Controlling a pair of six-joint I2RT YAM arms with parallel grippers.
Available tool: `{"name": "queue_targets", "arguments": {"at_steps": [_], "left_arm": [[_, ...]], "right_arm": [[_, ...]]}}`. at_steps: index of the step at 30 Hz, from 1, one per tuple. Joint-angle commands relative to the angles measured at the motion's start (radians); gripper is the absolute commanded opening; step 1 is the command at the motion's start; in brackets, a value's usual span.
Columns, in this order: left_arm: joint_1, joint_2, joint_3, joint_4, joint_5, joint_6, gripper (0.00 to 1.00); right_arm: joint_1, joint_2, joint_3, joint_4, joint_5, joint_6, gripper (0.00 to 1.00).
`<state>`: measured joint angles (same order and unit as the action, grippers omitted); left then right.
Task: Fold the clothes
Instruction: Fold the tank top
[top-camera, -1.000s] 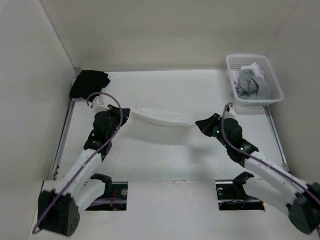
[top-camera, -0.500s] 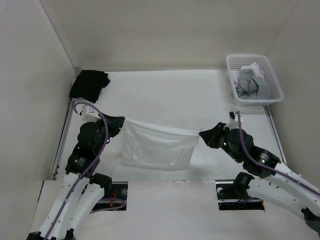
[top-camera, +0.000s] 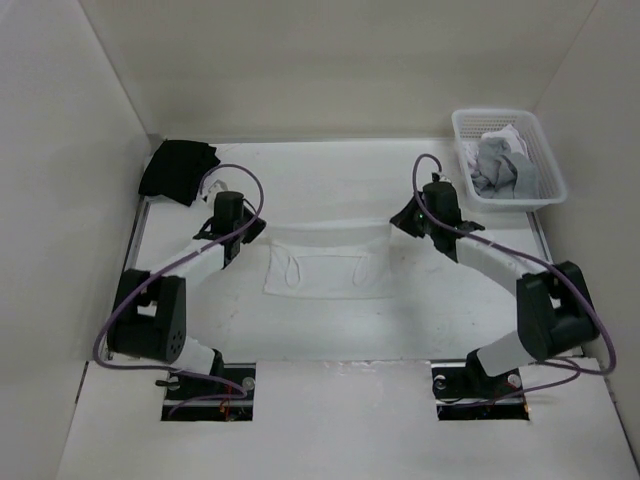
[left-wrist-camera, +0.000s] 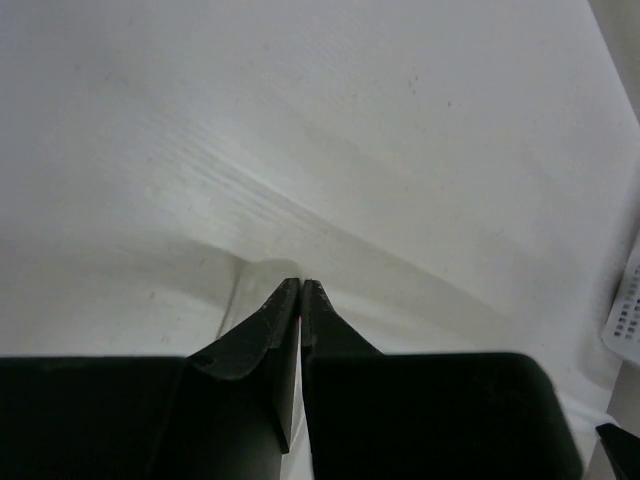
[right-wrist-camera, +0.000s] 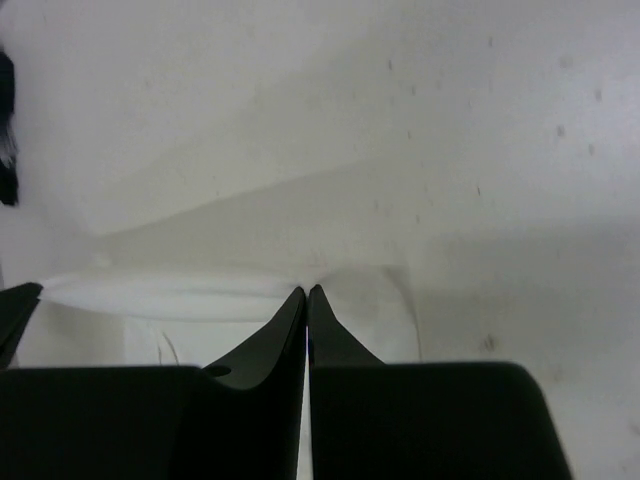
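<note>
Seen from above, an uneven release could skew the fold: the thin white top (top-camera: 320, 278) lies mid-bench (top-camera: 330, 180), straps showing, its twelve-o'clock edge slung between both arms. Left wrist view: left jaws together, pinching a fabric ridge. Right wrist view: right jaws clamped on a puckered corner.

Left gripper (left-wrist-camera: 301, 285) closed on white fabric

Its two black fingers (left-wrist-camera: 240, 345) press together to a sharp point, with only a thin white sliver showing in the seam between them. The clothes (left-wrist-camera: 260, 200), thin, white and faintly ribbed, stretch away beyond the tips. A soft crease runs diagonally from the upper left toward the right, and a small fold rises just left of the tips.
</note>
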<state>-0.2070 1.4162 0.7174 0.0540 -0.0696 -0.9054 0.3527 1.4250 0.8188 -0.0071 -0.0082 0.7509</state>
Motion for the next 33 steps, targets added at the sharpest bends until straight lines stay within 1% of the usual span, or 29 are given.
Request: {"name": "queue_targets", "arguments": {"at_steps": [1, 4, 6, 10, 13, 16, 22, 28, 30, 33], "left_arm": [[0.021, 0.1, 0.131, 0.182, 0.002, -0.015, 0.02], [0.039, 0.167, 0.16, 0.208, 0.027, -0.023, 0.02], [0.036, 0.146, 0.12, 0.243, 0.034, -0.035, 0.02], [0.018, 0.003, -0.047, 0.305, 0.048, -0.044, 0.02], [0.001, -0.136, -0.177, 0.308, 0.044, -0.043, 0.02], [-0.015, -0.233, -0.263, 0.3, 0.048, -0.032, 0.03], [-0.033, -0.351, -0.42, 0.303, 0.057, -0.03, 0.04], [-0.064, -0.407, -0.519, 0.299, 0.047, -0.024, 0.06], [-0.065, -0.421, -0.556, 0.297, 0.037, -0.035, 0.1], [-0.049, -0.448, -0.585, 0.293, 0.043, -0.046, 0.23]], "right_arm": [[-0.057, 0.115, 0.141, 0.151, -0.088, -0.033, 0.04], [-0.079, 0.189, 0.198, 0.154, -0.111, -0.033, 0.04], [-0.076, 0.18, 0.186, 0.156, -0.11, -0.032, 0.04], [-0.074, 0.086, 0.06, 0.196, -0.096, -0.018, 0.04], [-0.054, -0.007, -0.07, 0.248, -0.076, 0.007, 0.04], [-0.039, -0.054, -0.156, 0.262, -0.073, 0.008, 0.04], [-0.022, -0.101, -0.291, 0.288, -0.061, 0.025, 0.04], [0.012, -0.144, -0.392, 0.292, -0.032, 0.037, 0.06], [0.021, -0.143, -0.423, 0.292, -0.03, 0.054, 0.1], [0.03, -0.164, -0.446, 0.286, -0.026, 0.071, 0.27]]}}
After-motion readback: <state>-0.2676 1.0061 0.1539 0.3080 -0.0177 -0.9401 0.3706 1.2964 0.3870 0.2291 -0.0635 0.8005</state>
